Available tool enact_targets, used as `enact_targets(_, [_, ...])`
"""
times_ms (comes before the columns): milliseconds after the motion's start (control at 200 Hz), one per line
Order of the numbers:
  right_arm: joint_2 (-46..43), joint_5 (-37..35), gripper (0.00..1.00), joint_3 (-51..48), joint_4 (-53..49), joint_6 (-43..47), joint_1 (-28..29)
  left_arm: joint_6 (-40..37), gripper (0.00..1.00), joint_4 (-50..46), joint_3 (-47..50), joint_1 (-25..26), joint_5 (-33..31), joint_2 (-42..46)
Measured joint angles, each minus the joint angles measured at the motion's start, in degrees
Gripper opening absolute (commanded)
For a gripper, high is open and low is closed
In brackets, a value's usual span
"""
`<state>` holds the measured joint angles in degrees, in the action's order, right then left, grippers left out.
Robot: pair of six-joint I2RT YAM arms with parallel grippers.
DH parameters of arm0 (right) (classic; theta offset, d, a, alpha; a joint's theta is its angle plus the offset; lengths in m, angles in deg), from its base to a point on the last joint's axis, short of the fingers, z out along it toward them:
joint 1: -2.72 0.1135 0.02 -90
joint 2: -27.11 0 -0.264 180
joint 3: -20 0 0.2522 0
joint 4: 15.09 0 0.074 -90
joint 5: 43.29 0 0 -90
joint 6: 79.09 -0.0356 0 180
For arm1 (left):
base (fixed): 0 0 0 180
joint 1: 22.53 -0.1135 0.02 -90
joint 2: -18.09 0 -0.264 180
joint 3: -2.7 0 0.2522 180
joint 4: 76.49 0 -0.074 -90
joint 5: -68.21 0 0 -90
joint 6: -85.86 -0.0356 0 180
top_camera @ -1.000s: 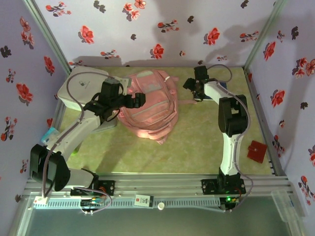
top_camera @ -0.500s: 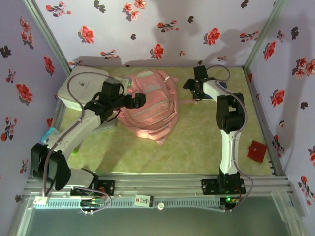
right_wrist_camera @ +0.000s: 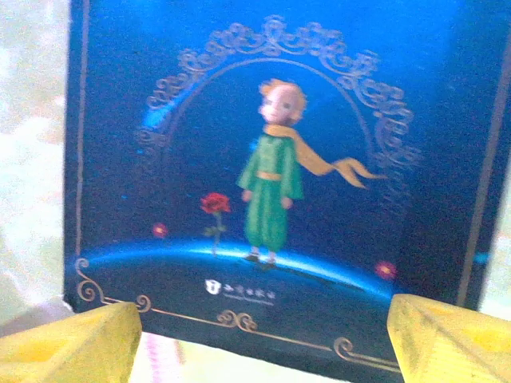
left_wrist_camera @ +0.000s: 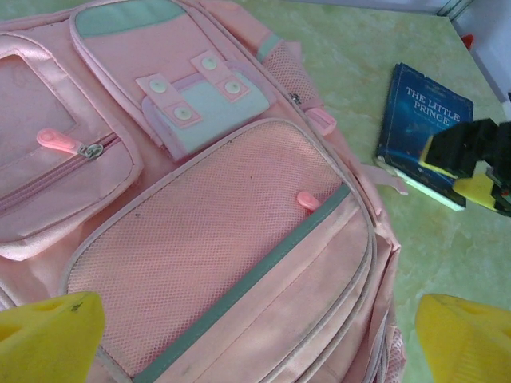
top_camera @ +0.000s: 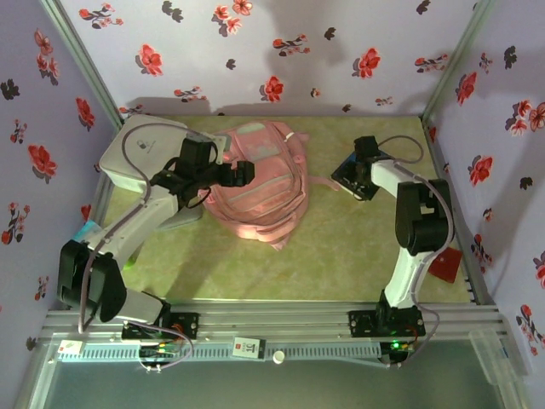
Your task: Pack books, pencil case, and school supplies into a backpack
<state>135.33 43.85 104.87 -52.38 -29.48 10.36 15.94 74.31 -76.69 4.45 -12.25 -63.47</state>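
Note:
The pale-pink backpack (top_camera: 255, 192) lies flat in the middle of the green table, front pockets up. My left gripper (top_camera: 242, 173) hovers open just above its mesh front pocket (left_wrist_camera: 215, 255), yellow fingertips (left_wrist_camera: 49, 338) wide apart with nothing between them. To the right of the bag lies a dark blue book (top_camera: 343, 177), its cover (right_wrist_camera: 271, 175) showing a small figure in green. It also appears in the left wrist view as the book (left_wrist_camera: 421, 128). My right gripper (top_camera: 360, 181) hangs open close over this book, its fingertips (right_wrist_camera: 451, 339) standing at the two corners of the near edge.
A white rounded box (top_camera: 140, 153) sits at the back left, touching the backpack. A red flat item (top_camera: 444, 262) lies by the right wall, a teal item (top_camera: 85, 232) by the left wall. A pink strap (top_camera: 322, 178) trails toward the book.
The right arm has swung right and toward the near side, bringing its gripper over the dark blue book. Its jaws narrowed slightly. The left arm has barely moved.

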Motion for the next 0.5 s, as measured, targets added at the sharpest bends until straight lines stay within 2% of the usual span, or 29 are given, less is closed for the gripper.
enact_targets(205, [-0.39, -3.23, 0.82, 3.45, -3.67, 2.47, 0.0, 0.46, 1.0, 0.0, -0.87, 0.0, 1.05, -0.28])
enact_targets(385, [8.31, -6.47, 0.81, 16.83, -6.19, 5.99, 0.0, 1.07, 1.0, -0.31, -1.29, 0.0, 1.25, -0.37])
enact_targets(495, [12.61, -6.62, 0.8, 20.72, -7.1, 7.82, 0.0, 1.09, 1.0, -0.94, -1.57, 0.0, 1.27, -0.37])
